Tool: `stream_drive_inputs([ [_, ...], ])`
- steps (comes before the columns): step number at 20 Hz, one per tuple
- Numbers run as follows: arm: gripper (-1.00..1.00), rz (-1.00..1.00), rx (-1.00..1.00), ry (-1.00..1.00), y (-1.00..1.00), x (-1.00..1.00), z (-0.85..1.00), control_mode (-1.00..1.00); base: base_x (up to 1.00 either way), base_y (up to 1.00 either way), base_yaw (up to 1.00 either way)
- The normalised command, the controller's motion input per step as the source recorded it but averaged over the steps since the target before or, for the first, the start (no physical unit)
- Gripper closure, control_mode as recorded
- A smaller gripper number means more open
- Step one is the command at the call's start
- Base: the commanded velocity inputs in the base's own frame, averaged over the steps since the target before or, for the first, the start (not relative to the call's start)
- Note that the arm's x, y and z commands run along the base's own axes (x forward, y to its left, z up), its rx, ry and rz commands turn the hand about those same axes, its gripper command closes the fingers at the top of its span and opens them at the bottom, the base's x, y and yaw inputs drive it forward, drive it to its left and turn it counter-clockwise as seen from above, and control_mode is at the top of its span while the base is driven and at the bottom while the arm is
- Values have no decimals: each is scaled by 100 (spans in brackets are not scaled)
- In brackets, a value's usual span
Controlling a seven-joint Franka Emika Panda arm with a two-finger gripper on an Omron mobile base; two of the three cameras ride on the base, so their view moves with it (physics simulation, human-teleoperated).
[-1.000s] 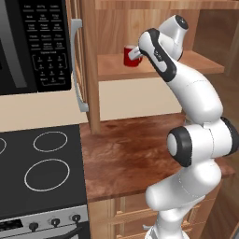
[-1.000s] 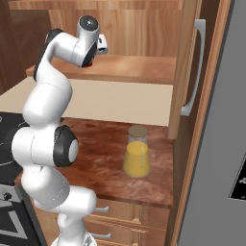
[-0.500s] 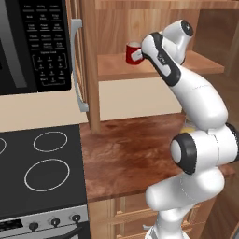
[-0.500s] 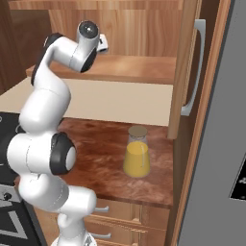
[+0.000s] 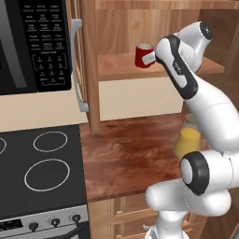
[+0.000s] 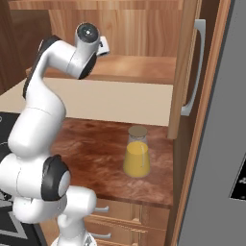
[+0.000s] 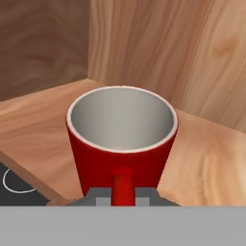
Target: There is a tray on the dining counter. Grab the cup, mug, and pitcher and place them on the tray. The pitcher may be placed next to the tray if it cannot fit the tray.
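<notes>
While the arm reaches up into the open cabinet, the gripper (image 7: 123, 192) is clamped tight on the handle of the mug (image 7: 121, 139), fingertips barely peeking up at the bottom of the hand view. From the left, the mug (image 5: 144, 55) hangs just above the shelf (image 5: 121, 67), its handle side hidden behind the wrist. Down on the countertop (image 6: 103, 158) stands the pitcher (image 6: 136, 152), half masked by the arm on the left (image 5: 187, 142).

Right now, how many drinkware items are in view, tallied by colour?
Red: 1, the mug just above the cabinet shelf, its handle between the gripper tips.
Yellow-orange: 1, the pitcher on the wood countertop.
Total: 2
</notes>
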Motion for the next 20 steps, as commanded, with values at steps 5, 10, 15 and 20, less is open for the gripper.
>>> stream_drive_inputs([
  [5,100,0,0,0,-10,-81,16,-100,0,0,0],
  [10,100,0,0,1,0,-74,6,-100,0,0,0],
  [15,100,-2,-2,2,-19,-68,-7,-100,0,0,0],
  [20,100,-1,-1,1,-30,-66,-5,-100,0,0,0],
])
